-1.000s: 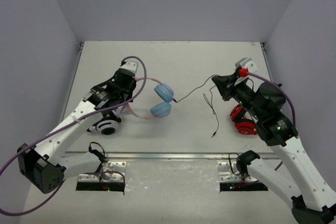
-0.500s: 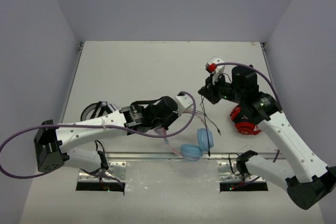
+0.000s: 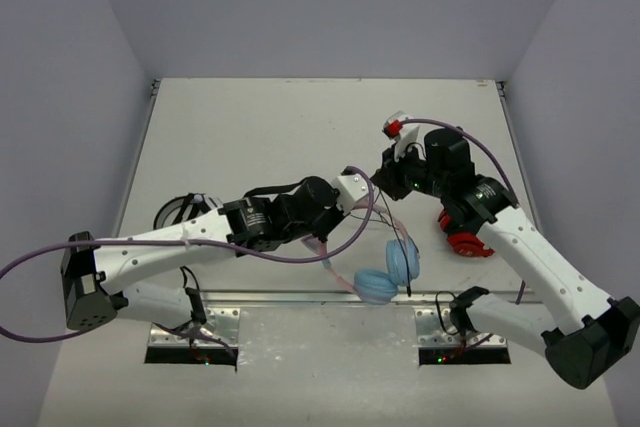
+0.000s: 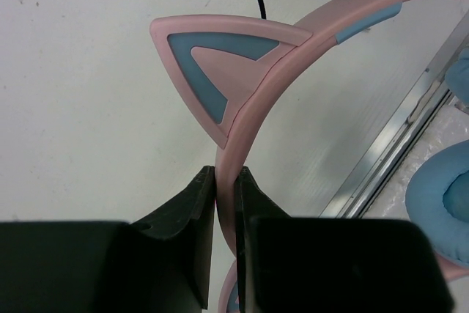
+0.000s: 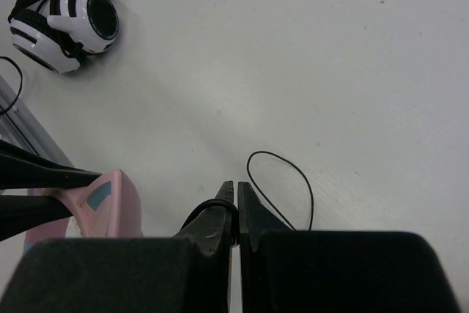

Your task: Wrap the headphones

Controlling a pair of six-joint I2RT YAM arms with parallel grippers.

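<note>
The headphones have a pink headband [image 4: 322,23] with a cat ear [image 4: 220,64] and light blue ear cups [image 3: 402,260]. My left gripper [image 3: 320,237] is shut on the headband [image 4: 226,181] and holds the headphones over the table's near edge. My right gripper [image 3: 386,183] is shut on the thin black cable [image 5: 220,210]. A loop of cable [image 5: 282,174] lies just beyond the jaws. In the top view the cable's plug end [image 3: 409,290] hangs beside the cups.
Black-and-white headphones [image 3: 180,212] lie at the left behind my left arm and also show in the right wrist view [image 5: 66,20]. Red-and-black headphones [image 3: 468,243] lie at the right under my right arm. A metal rail [image 3: 300,299] runs along the table's near edge.
My left gripper has carried the headphones from the middle left of the table to the near edge, lately a little right. My right gripper has moved left with the cable.
</note>
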